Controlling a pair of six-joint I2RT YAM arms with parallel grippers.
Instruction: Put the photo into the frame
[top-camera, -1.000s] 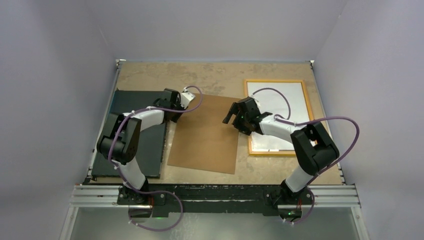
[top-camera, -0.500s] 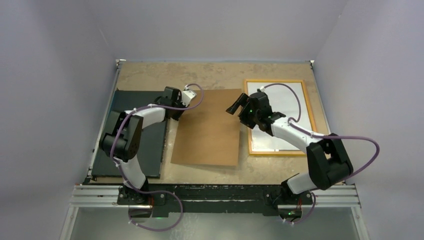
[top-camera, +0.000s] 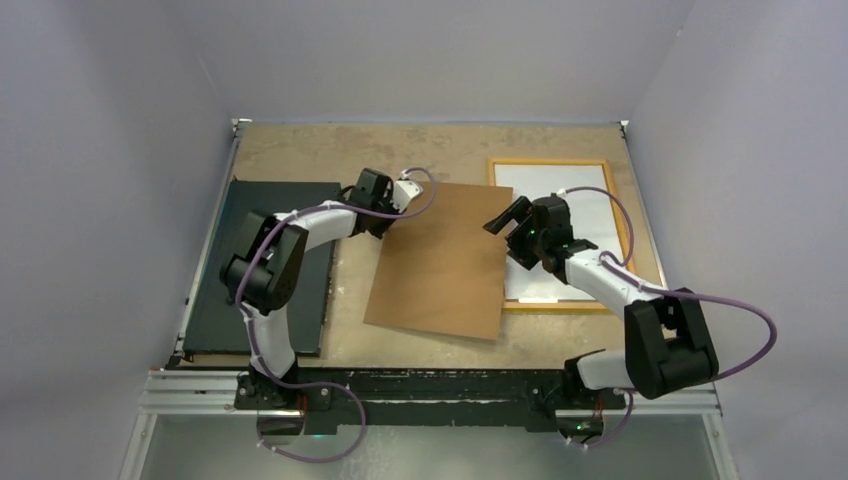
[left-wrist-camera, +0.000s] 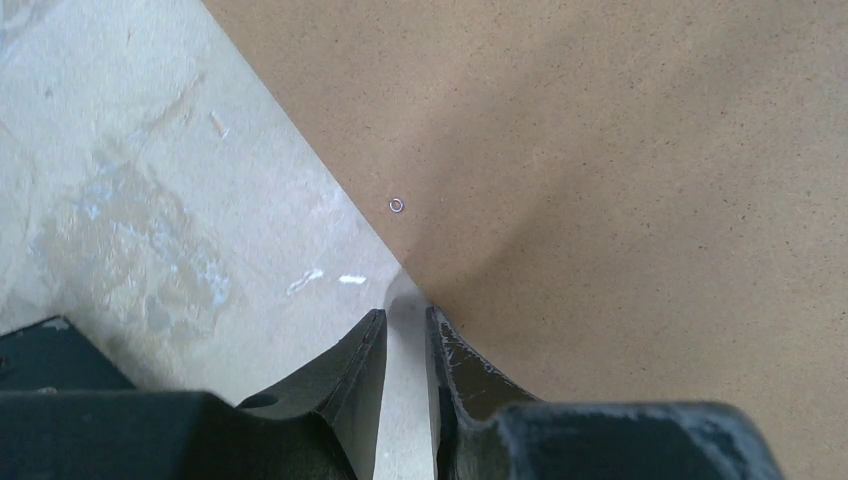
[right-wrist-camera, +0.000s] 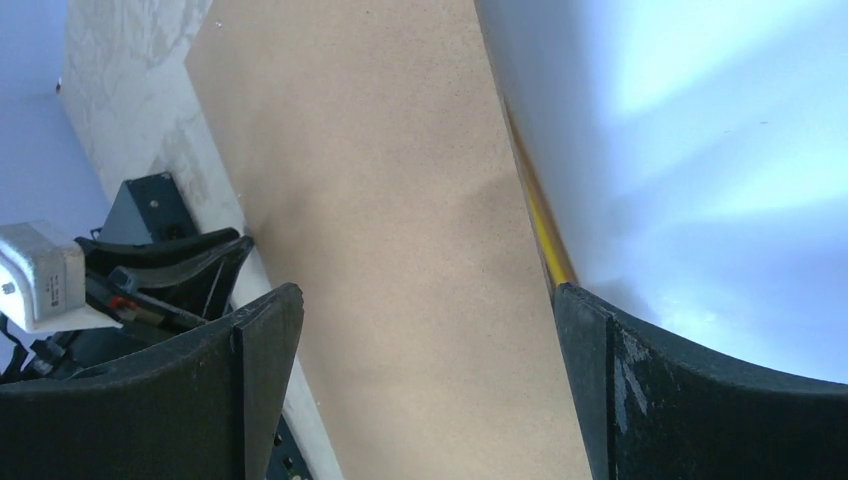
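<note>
The frame (top-camera: 616, 215), with its yellow-orange border, lies flat at the right; a plain white surface fills it and no building picture shows, so the photo's printed side is out of view. A brown backing board (top-camera: 440, 260) lies mid-table, its right edge overlapping the frame's left border (right-wrist-camera: 545, 230). My left gripper (top-camera: 384, 212) is at the board's left edge. Its fingers are nearly together with only table in the narrow gap, and the right finger lies against the edge. My right gripper (top-camera: 512, 222) is wide open and empty above the board's right edge (right-wrist-camera: 428, 295).
A black flat board (top-camera: 270, 265) lies along the table's left side, partly under the left arm. The worn tan tabletop (top-camera: 420, 150) shows beyond the boards. Purple cables loop over both arms. Grey walls enclose the table.
The brown board has slid right and turned, now overlapping the frame's left border. My left gripper moved right with the board's left edge. My right gripper moved right and stayed open.
</note>
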